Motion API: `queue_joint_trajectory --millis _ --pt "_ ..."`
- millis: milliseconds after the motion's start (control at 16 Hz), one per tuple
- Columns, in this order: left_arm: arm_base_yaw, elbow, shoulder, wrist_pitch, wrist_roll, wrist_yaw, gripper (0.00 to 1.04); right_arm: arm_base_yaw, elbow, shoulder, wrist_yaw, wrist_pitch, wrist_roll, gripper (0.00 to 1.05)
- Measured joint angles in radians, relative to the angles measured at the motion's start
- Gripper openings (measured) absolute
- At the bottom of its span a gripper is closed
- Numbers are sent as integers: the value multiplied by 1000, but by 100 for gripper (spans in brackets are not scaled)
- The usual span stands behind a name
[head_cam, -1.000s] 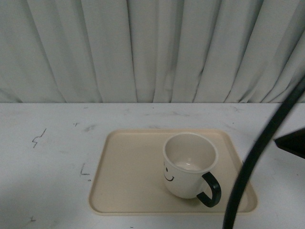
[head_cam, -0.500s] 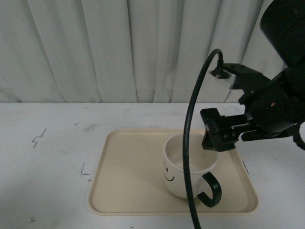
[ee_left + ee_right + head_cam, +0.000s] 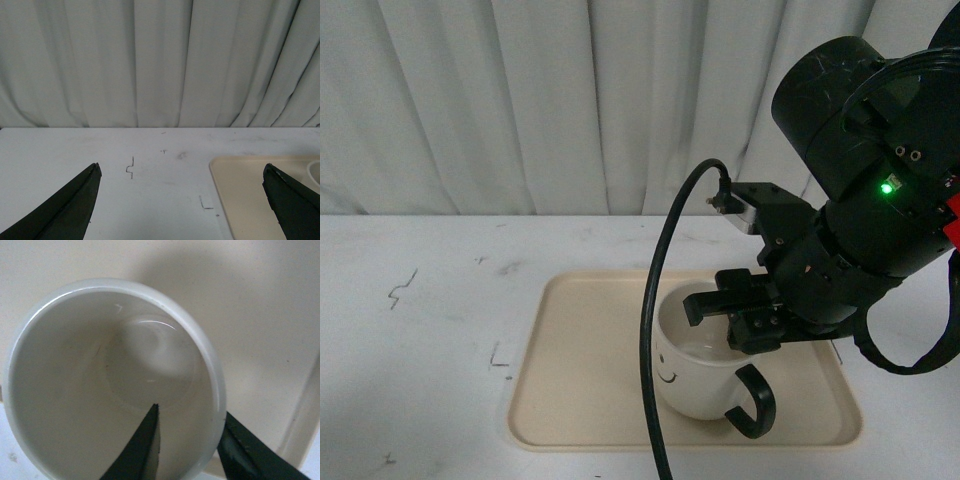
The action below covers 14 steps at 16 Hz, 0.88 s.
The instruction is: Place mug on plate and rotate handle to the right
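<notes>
Front view gives you the mug (image 3: pixel 692 386) upright on the plate (image 3: pixel 575 400), right of its middle and toward the near edge, with the handle (image 3: pixel 753 402) pointing near-right. Your right gripper (image 3: pixel 718 320) sits directly over the mug's right rim. In the right wrist view its fingers are apart and straddle the wall: one finger (image 3: pixel 142 447) is inside the cup, the other (image 3: pixel 243 454) outside. Your left gripper (image 3: pixel 181 169) is spread wide above the table (image 3: pixel 60 150), left of the plate.
</notes>
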State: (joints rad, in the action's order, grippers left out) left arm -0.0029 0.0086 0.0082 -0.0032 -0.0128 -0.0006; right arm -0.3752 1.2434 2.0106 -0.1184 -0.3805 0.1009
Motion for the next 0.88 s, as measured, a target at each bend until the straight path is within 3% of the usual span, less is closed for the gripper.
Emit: queue_joint_trajectory --millis 188,375,688,875 --pt "0 0 0 0 0 0 98 3 8 -1 5 -20 6 4" --pt "0 0 0 0 0 0 98 16 59 -5 0 -84 -93 3" --pt "0 0 0 0 0 0 98 56 262 44 8 -196 -552 3" --pt "0 0 0 0 0 0 98 41 324 82 -63 -307 -786 3"
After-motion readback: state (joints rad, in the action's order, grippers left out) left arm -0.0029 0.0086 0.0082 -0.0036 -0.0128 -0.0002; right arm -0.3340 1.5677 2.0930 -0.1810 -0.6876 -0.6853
